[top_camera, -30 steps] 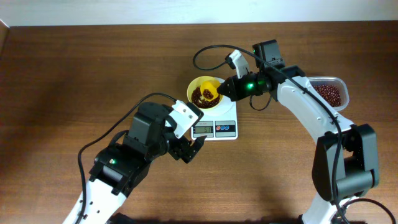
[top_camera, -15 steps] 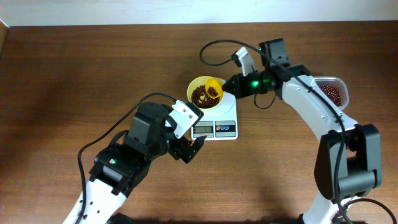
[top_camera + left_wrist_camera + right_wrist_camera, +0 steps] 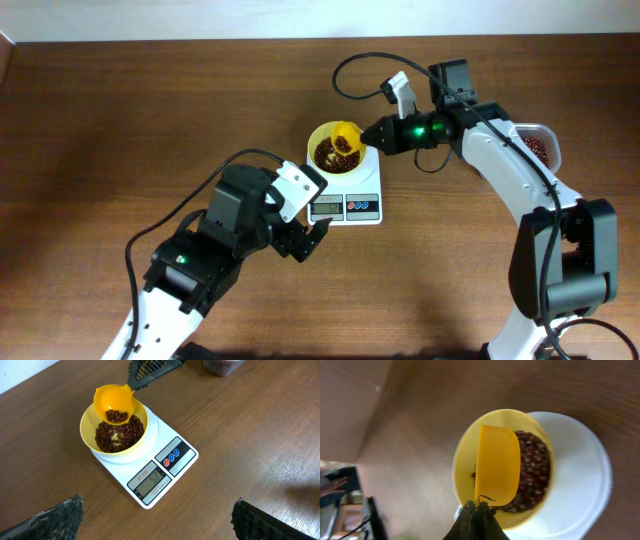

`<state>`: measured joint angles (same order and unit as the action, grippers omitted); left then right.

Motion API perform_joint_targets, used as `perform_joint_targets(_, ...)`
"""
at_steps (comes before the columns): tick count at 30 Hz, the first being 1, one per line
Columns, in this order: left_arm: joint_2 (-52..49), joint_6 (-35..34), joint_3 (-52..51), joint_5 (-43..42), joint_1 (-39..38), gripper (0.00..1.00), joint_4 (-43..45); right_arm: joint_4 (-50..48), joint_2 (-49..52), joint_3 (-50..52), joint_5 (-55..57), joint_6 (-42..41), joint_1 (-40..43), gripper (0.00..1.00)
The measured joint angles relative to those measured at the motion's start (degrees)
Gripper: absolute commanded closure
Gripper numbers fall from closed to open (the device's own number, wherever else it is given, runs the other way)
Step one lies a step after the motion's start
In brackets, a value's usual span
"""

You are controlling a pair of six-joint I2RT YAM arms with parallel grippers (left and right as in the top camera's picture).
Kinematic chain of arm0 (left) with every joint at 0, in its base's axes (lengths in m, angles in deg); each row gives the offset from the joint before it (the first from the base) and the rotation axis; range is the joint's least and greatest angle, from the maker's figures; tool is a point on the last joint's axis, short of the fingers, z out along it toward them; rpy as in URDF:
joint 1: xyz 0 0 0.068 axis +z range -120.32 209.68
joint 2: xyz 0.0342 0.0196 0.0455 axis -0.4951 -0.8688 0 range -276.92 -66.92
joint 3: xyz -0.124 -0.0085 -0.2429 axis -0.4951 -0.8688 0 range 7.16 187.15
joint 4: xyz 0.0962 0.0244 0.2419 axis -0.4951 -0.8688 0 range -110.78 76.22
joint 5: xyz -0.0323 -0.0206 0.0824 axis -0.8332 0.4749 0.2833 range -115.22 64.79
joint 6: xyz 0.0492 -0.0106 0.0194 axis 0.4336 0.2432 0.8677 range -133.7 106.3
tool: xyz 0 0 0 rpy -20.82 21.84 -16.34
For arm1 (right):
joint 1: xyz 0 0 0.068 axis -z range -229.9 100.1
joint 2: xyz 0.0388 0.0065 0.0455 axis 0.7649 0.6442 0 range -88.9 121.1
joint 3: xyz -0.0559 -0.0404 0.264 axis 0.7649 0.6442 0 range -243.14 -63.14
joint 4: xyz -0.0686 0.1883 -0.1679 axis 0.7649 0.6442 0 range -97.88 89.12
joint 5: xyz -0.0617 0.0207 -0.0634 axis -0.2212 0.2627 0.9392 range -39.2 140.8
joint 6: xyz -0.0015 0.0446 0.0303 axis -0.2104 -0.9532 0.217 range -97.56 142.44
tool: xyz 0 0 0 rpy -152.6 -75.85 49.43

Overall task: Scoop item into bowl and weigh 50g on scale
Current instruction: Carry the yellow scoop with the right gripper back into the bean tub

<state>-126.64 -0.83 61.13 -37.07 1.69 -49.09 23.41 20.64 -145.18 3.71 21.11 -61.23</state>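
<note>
The bowl (image 3: 88, 435) sits off-centre on the scale (image 3: 161, 434), but its load registers, and most beans (image 3: 120, 436) lie in it. The right gripper (image 3: 372, 134), clamped tight on the handle of the scoop (image 3: 114, 402), holds it over the bowl's far rim with a few beans in its cup, probably to take them out and bring the weight down to 50 g. The display reads about 52 g. The left gripper (image 3: 309, 241), jaws spread wide and empty, hovers near the scale's front. The tub (image 3: 536, 150) of spare beans sits well apart.
</note>
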Motion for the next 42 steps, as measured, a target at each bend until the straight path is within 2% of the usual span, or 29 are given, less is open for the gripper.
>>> perform_joint_targets(13, 0.0, 0.0, 0.0, 0.0, 0.0, 0.01, 0.0, 0.0, 0.04, 0.09, -7.26, -0.83, 0.85, 0.96)
perform_joint_targets(27, 0.0, 0.0, 0.0, 0.0, 0.0, 0.01, 0.0, 0.37, 0.04, 0.09, -16.68, -8.15, 17.94, 0.96)
perform_joint_targets(33, 0.0, 0.0, 0.0, 0.0, 0.0, 0.01, -0.02, 8.63, 0.02, -0.02, -17.33, -8.66, 27.93, 0.96)
perform_joint_targets(42, 0.0, 0.0, 0.0, 0.0, 0.0, 0.01, 0.02, 24.17, -2.73, -0.17, -11.56, 0.83, 41.81, 0.96)
